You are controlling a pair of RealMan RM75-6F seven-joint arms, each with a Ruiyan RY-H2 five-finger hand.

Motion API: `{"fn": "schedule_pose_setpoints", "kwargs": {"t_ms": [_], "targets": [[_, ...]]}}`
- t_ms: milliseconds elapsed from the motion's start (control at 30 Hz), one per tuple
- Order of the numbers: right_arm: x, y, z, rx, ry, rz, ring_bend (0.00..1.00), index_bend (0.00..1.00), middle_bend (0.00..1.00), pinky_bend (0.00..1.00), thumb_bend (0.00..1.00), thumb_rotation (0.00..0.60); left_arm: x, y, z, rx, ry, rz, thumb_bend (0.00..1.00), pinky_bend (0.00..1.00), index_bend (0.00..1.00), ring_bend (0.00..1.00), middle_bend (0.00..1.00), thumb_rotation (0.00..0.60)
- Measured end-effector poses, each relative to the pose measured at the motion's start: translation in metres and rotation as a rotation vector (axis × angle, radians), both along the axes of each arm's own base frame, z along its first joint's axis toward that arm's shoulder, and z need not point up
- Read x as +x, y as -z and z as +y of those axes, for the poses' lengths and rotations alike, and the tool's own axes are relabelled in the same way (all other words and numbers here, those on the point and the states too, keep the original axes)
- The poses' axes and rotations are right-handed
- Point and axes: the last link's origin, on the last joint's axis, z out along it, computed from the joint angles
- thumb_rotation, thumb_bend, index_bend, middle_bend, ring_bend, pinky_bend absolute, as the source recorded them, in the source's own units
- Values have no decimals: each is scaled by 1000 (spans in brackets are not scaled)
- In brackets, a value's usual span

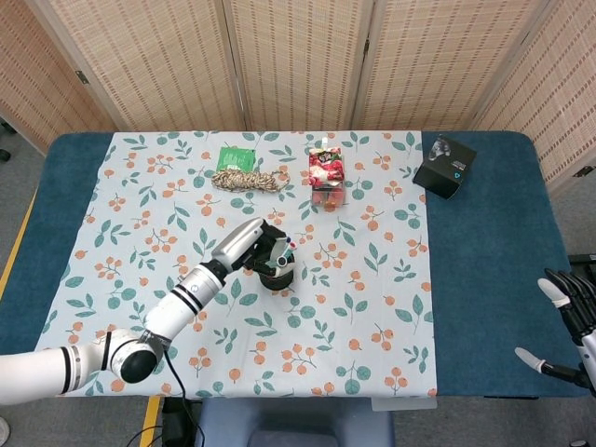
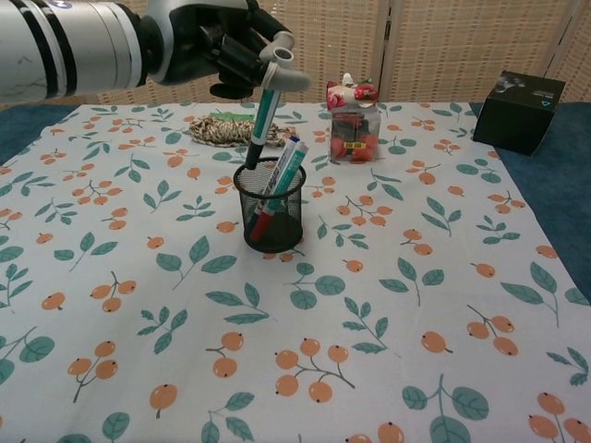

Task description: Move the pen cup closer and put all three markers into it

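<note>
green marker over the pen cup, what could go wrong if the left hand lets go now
The green marker hangs with its tip at the rim of the mesh pen cup, toward the left edge, so it may catch the rim and fall onto the tablecloth. The two markers already inside lean across the opening and could deflect it. The left hand sits close above; lowering further might tip the light cup.
</note>
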Motion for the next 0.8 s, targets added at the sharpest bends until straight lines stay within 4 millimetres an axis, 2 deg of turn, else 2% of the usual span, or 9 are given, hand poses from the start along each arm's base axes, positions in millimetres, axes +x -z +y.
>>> {"fn": "schedule_pose_setpoints", "kwargs": {"t_ms": [300,567,633,800], "targets": [[-1,-4,4,-20,-1,-5,0,0,0,0,48,600,-6,14,16,-20,-44,-30,325,948,705,952,993,600],[-1,-5,8,-34,-1,-2,0,0,0,0,48,600,-26,35,22,-52,-101,-67,326,948,698,952,994,600],[-1,-5,9,-36,-1,-1,0,0,0,0,48,600,-32,40,23,-58,-109,-68,319,947,600,950,992,600],[-2,-6,9,-38,-2,-4,0,0,0,0,48,600,-42,48,21,-85,-97,-53,200,924,146,920,954,600]]}}
